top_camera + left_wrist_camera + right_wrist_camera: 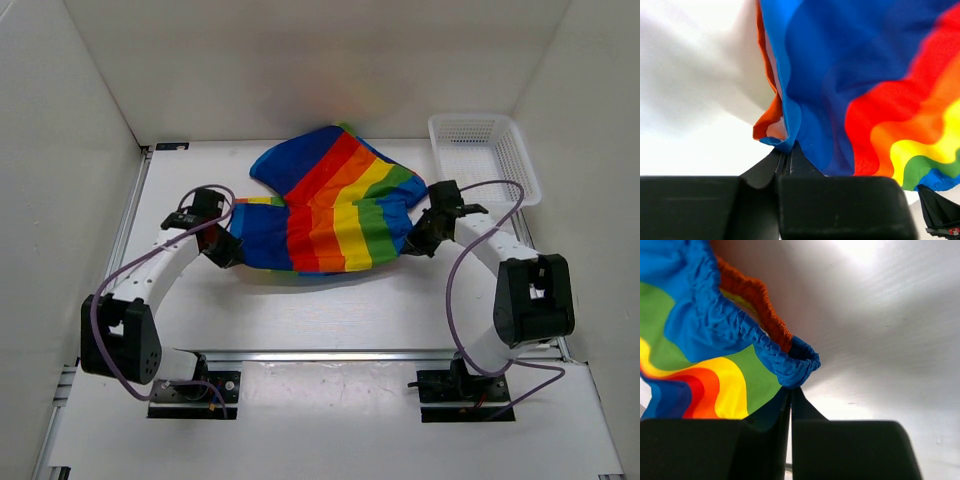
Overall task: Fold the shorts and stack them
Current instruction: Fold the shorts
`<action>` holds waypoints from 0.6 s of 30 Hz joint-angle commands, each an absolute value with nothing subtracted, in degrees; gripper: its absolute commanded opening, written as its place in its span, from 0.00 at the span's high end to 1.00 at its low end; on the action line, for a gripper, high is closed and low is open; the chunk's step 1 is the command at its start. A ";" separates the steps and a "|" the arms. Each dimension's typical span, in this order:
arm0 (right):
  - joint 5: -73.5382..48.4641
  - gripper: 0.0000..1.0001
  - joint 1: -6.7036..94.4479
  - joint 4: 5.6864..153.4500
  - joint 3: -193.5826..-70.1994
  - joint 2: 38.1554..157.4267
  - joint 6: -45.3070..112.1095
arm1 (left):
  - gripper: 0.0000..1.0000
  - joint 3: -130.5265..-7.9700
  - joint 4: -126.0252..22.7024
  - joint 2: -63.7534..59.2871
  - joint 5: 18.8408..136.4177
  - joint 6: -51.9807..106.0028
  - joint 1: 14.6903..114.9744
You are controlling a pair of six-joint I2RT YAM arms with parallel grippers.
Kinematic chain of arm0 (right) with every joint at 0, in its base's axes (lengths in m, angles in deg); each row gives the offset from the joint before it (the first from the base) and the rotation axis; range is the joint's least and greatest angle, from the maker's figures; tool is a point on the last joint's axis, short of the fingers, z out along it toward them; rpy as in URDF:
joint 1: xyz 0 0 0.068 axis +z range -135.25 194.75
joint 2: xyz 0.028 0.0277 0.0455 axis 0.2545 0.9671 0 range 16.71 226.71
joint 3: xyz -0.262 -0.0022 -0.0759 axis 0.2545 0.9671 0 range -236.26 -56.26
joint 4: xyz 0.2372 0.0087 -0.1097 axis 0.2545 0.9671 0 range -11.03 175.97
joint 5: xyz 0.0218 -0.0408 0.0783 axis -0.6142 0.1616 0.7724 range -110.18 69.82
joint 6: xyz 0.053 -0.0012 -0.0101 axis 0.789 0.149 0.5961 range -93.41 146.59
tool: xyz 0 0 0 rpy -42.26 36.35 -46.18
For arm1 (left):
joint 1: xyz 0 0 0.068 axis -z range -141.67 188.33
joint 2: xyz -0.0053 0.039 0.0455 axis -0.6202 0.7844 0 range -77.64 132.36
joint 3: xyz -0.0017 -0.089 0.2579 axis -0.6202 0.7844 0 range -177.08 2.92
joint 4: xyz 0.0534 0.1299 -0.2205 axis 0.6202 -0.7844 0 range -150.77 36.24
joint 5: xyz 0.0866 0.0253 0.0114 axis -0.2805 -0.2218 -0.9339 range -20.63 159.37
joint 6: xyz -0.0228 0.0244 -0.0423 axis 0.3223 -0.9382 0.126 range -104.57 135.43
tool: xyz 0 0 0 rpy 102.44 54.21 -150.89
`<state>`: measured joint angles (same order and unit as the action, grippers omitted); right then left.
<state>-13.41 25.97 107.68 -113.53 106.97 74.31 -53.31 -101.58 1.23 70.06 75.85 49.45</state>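
**STATUS: SHORTS GRIPPED AT BOTH SIDES**

The shorts [325,205] were located at the centre of the table [330,320], nearer its far edge than its near edge. The garment was spread out unevenly, with the blue, red, orange, yellow and green stripes facing up. One blue lobe was extended toward the far edge.

The left arm [170,265] was positioned at the left side of the garment. In the left wrist view, the left jaws were seen pressed together on a blue corner of the shorts [840,75], just beside an orange-red strip of fabric.

The right arm [490,240] was positioned at the right side of the garment. In the right wrist view, the right jaws were seen closed on a gathered blue elastic edge of the shorts [695,325], with orange-red fabric visible along its inner side.

The gripped edges were raised off the table.

A white mesh basket [490,150] was placed at the far right corner of the table, apart from the shorts.
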 commanded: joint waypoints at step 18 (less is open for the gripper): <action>-19.12 0.59 26.00 120.90 -139.67 130.89 65.96 | 0.89 -66.16 -104.65 8.58 66.73 71.68 49.67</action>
<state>-17.50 26.06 120.77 -138.58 132.06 67.71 -64.39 -103.98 9.76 68.31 72.58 49.49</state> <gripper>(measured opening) 0.381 0.120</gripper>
